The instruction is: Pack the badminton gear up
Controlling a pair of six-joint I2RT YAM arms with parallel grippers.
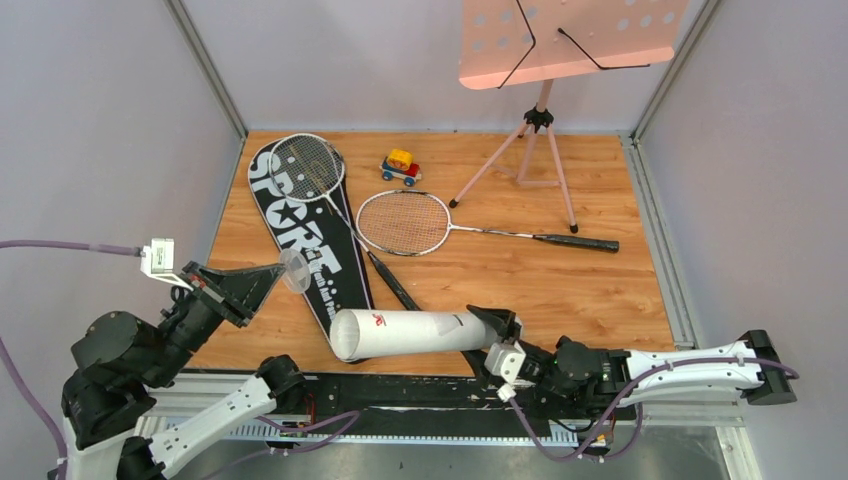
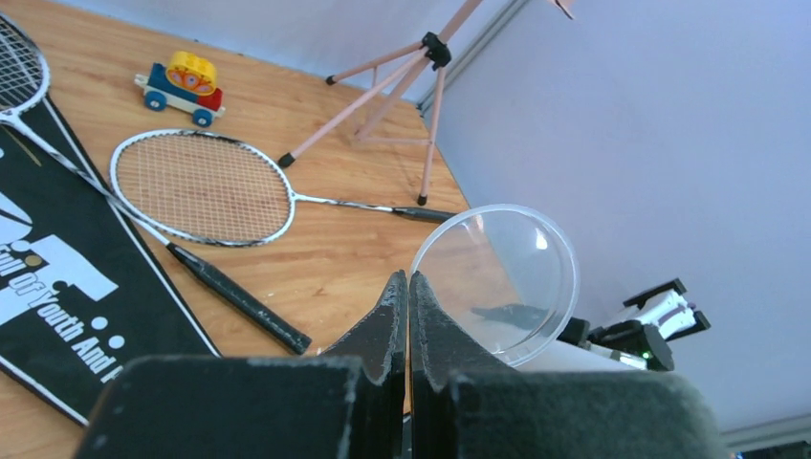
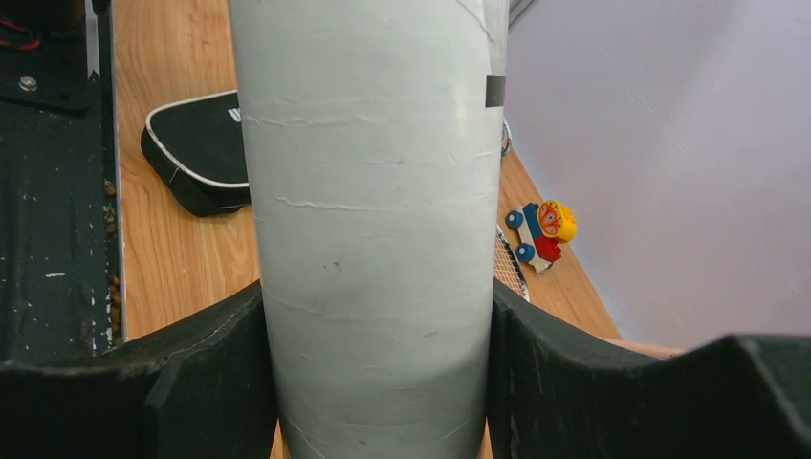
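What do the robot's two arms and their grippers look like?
Both arms pair round black joint housings with white link segments: the left arm and the right arm. A purple cable runs along each, and a small white camera block sits at each wrist. The left gripper and right gripper each have two thick, matte black, wedge-shaped fingers.

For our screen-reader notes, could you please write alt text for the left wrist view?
The left claw is shut on a clear lid at its rim. Beyond it, a white racket, a black bag and a toy car lie on wood.
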